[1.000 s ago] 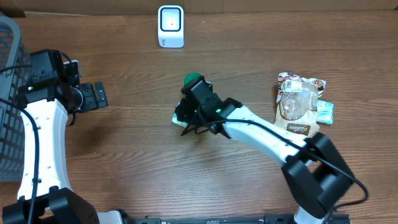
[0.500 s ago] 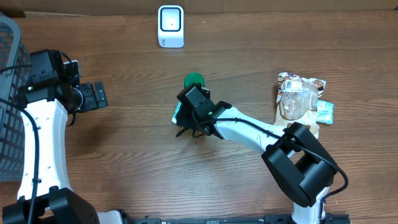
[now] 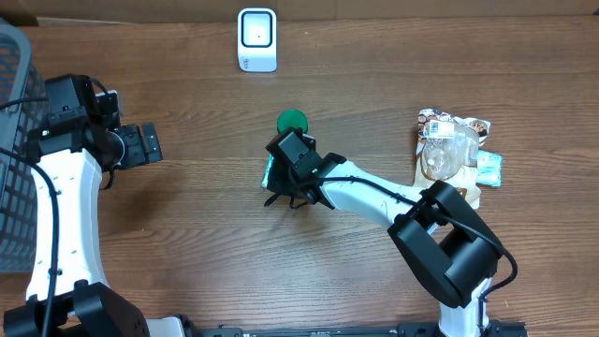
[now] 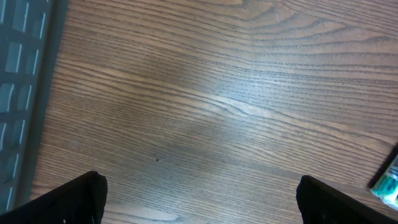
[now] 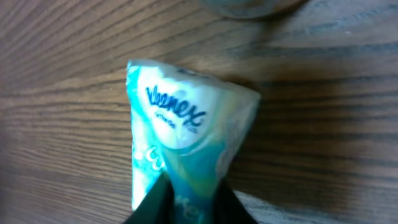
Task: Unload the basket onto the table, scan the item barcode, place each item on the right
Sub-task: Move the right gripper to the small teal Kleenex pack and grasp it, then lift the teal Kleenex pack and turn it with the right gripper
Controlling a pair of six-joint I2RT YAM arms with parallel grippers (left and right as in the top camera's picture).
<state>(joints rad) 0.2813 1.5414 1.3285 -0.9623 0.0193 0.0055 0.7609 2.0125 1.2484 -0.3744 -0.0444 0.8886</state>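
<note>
A teal and white Kleenex tissue pack (image 5: 180, 124) lies on the wooden table, and my right gripper (image 5: 189, 200) is shut on its near end, which bunches between the two black fingers. From overhead, the right gripper (image 3: 284, 178) covers most of the pack, leaving only a teal sliver (image 3: 268, 172) showing at mid-table. The white barcode scanner (image 3: 256, 39) stands at the table's far edge. My left gripper (image 3: 143, 145) hovers at the left, open, and the left wrist view shows only bare wood between its fingers (image 4: 79, 200).
A green round lid (image 3: 292, 120) sits just beyond the pack. A snack bag (image 3: 449, 154) and a small teal packet (image 3: 489, 168) lie at the right. A dark mesh basket (image 3: 14, 140) stands at the left edge.
My right gripper has closed on the tissue pack after shifting slightly toward the left. The left arm has not moved.
</note>
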